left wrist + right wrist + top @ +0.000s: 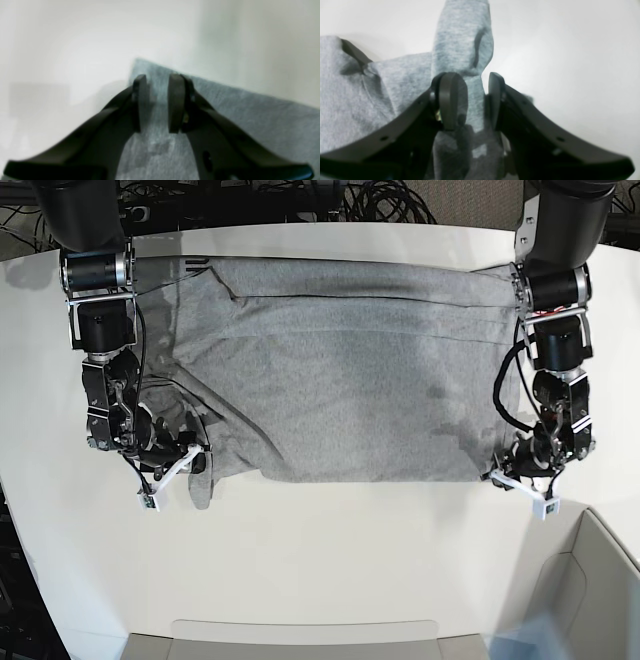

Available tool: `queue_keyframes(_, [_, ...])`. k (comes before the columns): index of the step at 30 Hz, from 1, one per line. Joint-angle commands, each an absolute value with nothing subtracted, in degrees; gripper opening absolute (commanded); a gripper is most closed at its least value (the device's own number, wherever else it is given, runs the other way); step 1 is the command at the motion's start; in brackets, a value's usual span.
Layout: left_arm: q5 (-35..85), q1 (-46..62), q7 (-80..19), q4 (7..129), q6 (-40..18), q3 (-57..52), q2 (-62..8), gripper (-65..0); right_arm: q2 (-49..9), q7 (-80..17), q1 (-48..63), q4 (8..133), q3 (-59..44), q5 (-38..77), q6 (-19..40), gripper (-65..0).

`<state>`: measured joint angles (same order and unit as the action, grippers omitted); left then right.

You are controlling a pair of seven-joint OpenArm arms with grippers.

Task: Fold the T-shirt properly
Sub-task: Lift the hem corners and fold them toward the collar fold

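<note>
In the left wrist view, the left gripper (156,102) is hanging over a corner of the heather-grey T-shirt (250,120), its two dark jaws standing apart with a strip of cloth showing in the gap between them. The pads are not pinching the fabric; the cloth is lying flat beneath them on the white table (75,50), and the corner's edge is running just beyond the fingertips.

In the right wrist view, the right gripper (475,100) is standing with its jaws spread on either side of a raised fold of the T-shirt (462,40). The fold is passing between the fingers (450,100) and rising beyond them, while more of the garment is bunching off to the picture's left. Whether the pads are actually pressing the cloth cannot be told. The table (570,62) is lying bare to the picture's right.

In the base view, the T-shirt (350,380) is lying spread across the far half of the table (320,560), plain side up, with a few shallow creases. The right gripper (170,465) is sitting at the garment's near corner on the picture's left, where a sleeve is drooping down. The left gripper (520,475) is sitting at the near corner on the picture's right.
</note>
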<state>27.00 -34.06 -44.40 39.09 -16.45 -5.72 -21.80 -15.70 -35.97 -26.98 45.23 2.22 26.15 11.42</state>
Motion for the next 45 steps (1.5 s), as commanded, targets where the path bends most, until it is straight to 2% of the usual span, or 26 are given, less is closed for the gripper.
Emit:
queue_keyframes(1, [27.0,-36.0,-42.2,39.8,-15.4,-5.5,-23.3,-48.8,-16.1,-38.5,-27.4,45.3,2.2,25.4,11.1,-43.9])
queue_keyframes(7, [26.9,-36.0,-38.5,39.3,-9.5,-5.3,-23.2,-48.7,-16.3,-38.5,-26.7,45.4,2.2,25.4,11.1,-43.9])
queue_keyframes(15, [27.2,-35.9,-37.8,36.7,-9.7,-5.3,-23.0,-48.7,-17.0,-38.5,-26.6,45.5,2.2,25.4,11.1,-43.9])
queue_keyframes(21, [27.2,-35.9,-38.3,37.0,-13.8,-5.5,-23.0,-48.7,-16.9,-38.5,-26.6,45.5,2.2,25.4,11.1,-43.9])
queue_keyframes(40, [27.2,-34.9,-40.1,36.8,-14.3,-5.3,-20.4,-48.7,-16.8,-38.5,-26.7,45.5,2.6,25.4,11.1,-43.9])
queue_keyframes(45, [27.1,-34.9,-40.7,36.8,-18.0,-4.9,-20.4,-50.3,-17.0,-38.5,-26.7,45.5,2.7,25.4,11.1,-45.0])
